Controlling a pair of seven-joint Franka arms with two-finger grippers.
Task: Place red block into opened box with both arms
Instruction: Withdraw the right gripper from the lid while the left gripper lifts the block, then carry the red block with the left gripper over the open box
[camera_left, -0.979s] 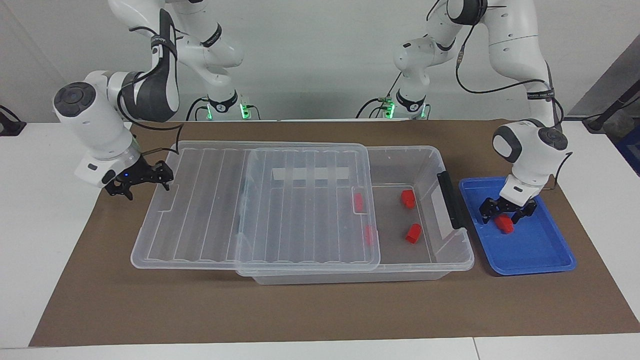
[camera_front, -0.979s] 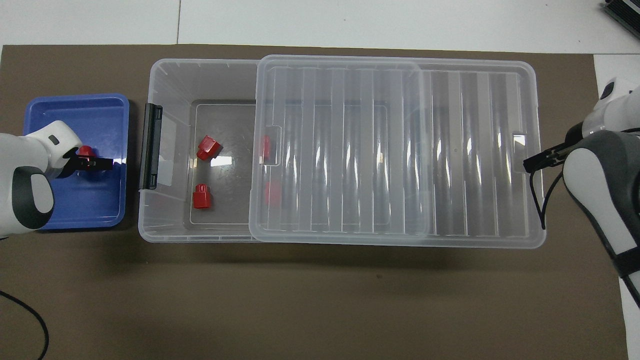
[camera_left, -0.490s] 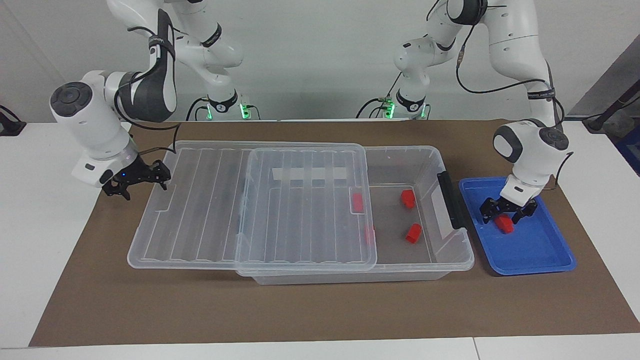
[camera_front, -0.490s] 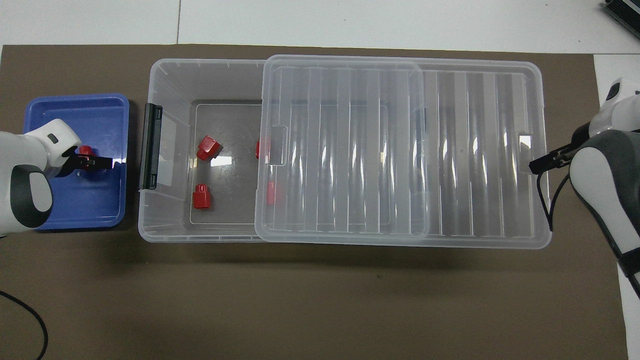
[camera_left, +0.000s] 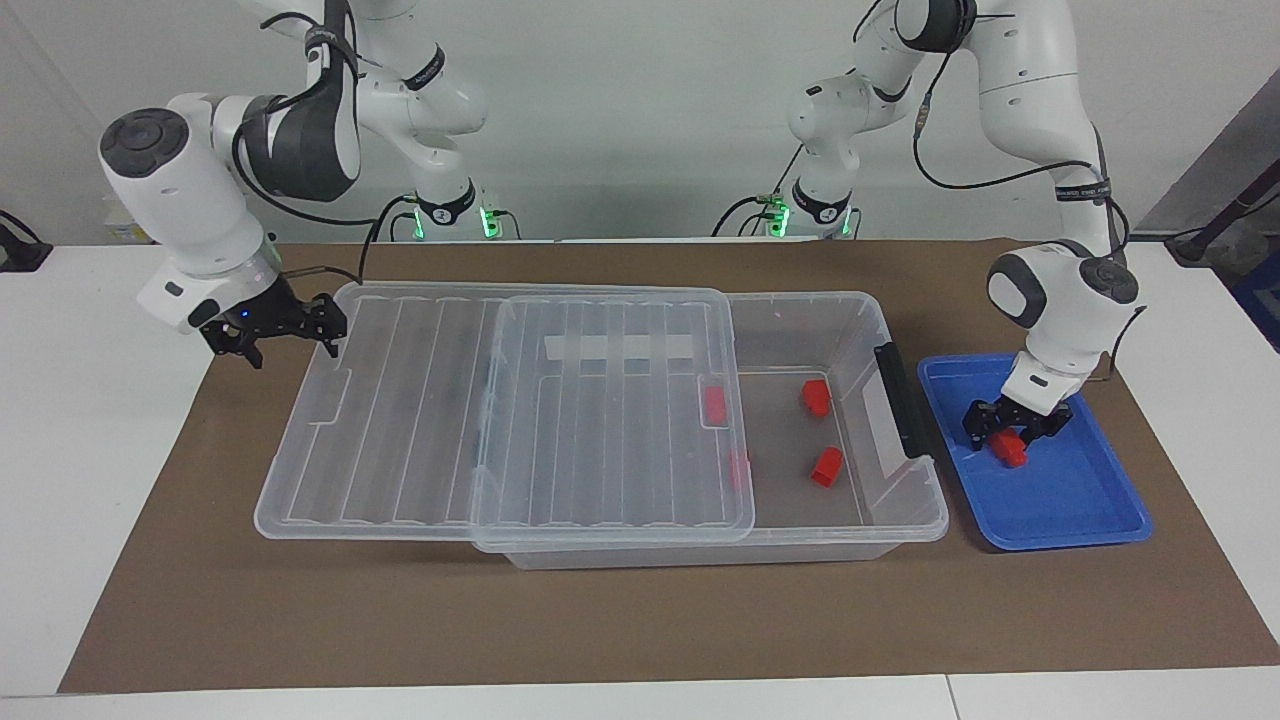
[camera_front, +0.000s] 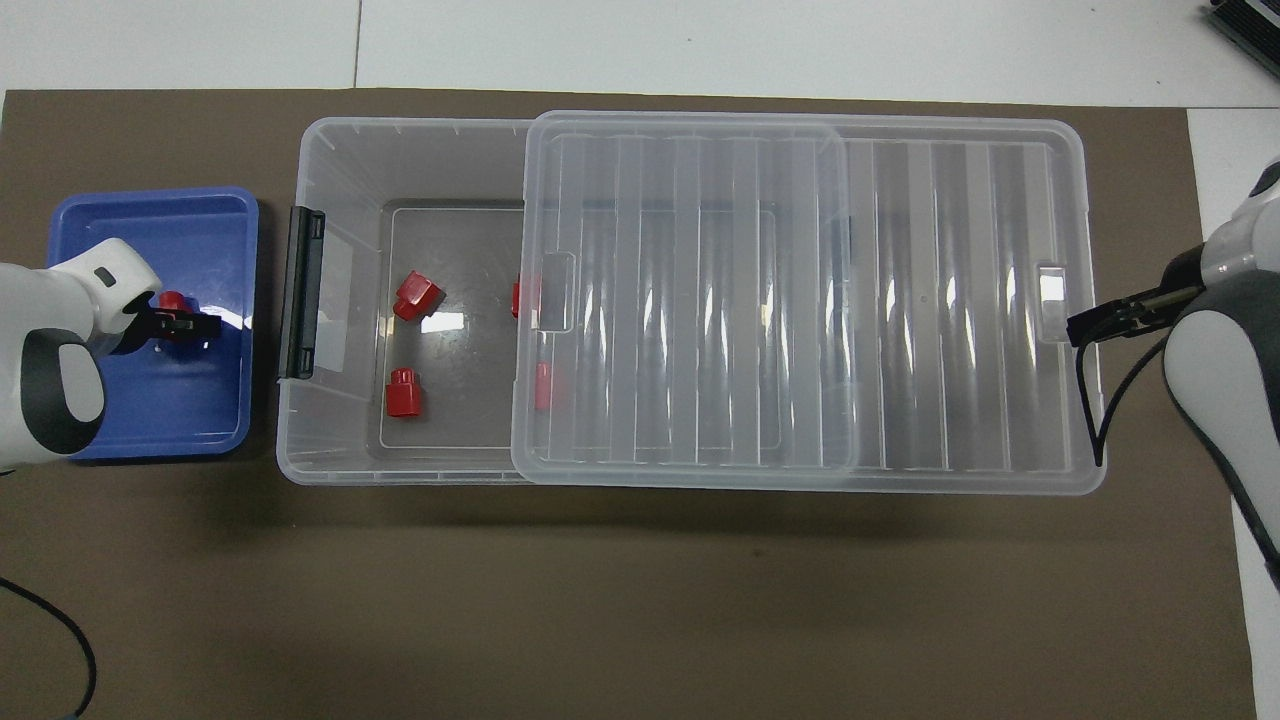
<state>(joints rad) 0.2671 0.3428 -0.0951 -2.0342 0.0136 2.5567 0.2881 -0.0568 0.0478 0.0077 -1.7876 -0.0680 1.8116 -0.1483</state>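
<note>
Around red block (camera_left: 1012, 449), left pincer (camera_left: 1012, 432) closing.

A large clear plastic storage bin (camera_front: 400, 160) fills the frame's centre, its ribbed lid (camera_front: 810, 300) slid toward the frame's right. At centre left, the left gripper (camera_front: 190, 325) straddles a small red plastic block (camera_front: 172, 300) in the shallow blue tray (camera_front: 150, 215).

Tray (camera_left: 1060, 500) beside box (camera_left: 900, 520); one block (camera_left: 1012, 452) in tray
</note>
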